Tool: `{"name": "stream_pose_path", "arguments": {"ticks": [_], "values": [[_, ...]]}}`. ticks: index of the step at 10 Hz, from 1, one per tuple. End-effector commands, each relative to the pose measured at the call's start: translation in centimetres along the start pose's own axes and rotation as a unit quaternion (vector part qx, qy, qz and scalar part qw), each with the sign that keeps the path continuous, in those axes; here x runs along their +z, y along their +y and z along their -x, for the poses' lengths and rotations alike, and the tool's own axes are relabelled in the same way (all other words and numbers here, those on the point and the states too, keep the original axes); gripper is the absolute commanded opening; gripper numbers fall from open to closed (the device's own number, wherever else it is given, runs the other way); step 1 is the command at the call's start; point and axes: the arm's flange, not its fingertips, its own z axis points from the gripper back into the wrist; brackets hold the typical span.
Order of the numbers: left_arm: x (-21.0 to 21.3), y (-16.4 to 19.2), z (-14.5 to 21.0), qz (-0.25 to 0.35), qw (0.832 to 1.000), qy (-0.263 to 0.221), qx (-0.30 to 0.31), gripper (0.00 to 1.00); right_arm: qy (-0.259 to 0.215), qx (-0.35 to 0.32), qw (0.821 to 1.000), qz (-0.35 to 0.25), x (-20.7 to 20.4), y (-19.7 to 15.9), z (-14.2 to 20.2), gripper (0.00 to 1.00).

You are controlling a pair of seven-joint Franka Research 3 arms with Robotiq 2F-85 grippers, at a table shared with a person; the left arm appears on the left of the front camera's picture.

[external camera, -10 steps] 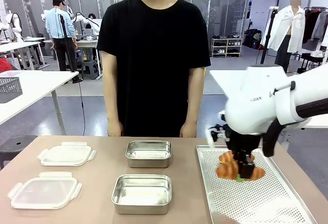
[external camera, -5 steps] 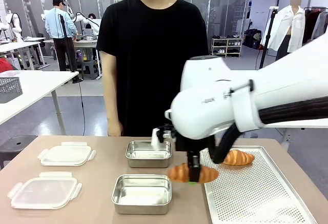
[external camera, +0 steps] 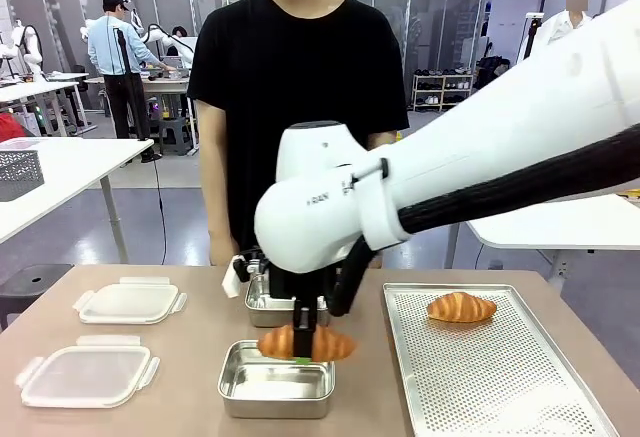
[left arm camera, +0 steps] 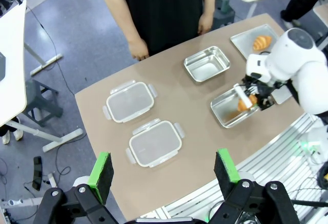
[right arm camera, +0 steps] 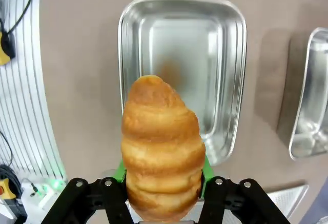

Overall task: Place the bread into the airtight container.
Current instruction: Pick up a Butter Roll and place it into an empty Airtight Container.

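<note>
- Right gripper (external camera: 303, 349): jaws clamped on a croissant (external camera: 335, 345), held crosswise just above the near steel container (external camera: 240, 389) (the right wrist view puts the bread partly over one rim, not yet inside).
- Left gripper (left arm camera: 163, 168): jaws wide apart, holding nothing, high above the table.
- Near lid (external camera: 88, 372) and far lid (external camera: 130, 300): at 9 o'clock of the containers, both off.
- Perforated tray (external camera: 480, 397): at 3 o'clock of the containers; a second croissant (external camera: 460, 307) lies near its far end.
- Far steel container (external camera: 262, 307): at 12 o'clock of the near one, apparently empty.
- Person (external camera: 300, 107): standing at the far edge.
- Progress, as judged: pick-up and carry done; centring, lowering and release remain, and perhaps the second croissant.
</note>
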Motion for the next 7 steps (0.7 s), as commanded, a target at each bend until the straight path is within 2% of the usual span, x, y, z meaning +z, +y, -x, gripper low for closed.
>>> {"name": "stream_pose_path", "arguments": {"ticks": [1,6,7], "values": [[0.2,0.0,0.0,0.0,1.0,-0.001,-0.004,1.0,0.005,-0.017,1.0,0.0,-1.0,-0.4,-2.7,0.55],[0.2,0.0,0.0,0.0,1.0,-0.001,-0.004,1.0,0.023,-0.024,0.999,-0.028,-4.2,-1.1,-4.6,0.55],[0.2,0.0,0.0,0.0,1.0,-0.001,-0.004,1.0,0.028,-0.026,0.999,-0.032,-4.8,-1.1,-4.8,0.62]]}}
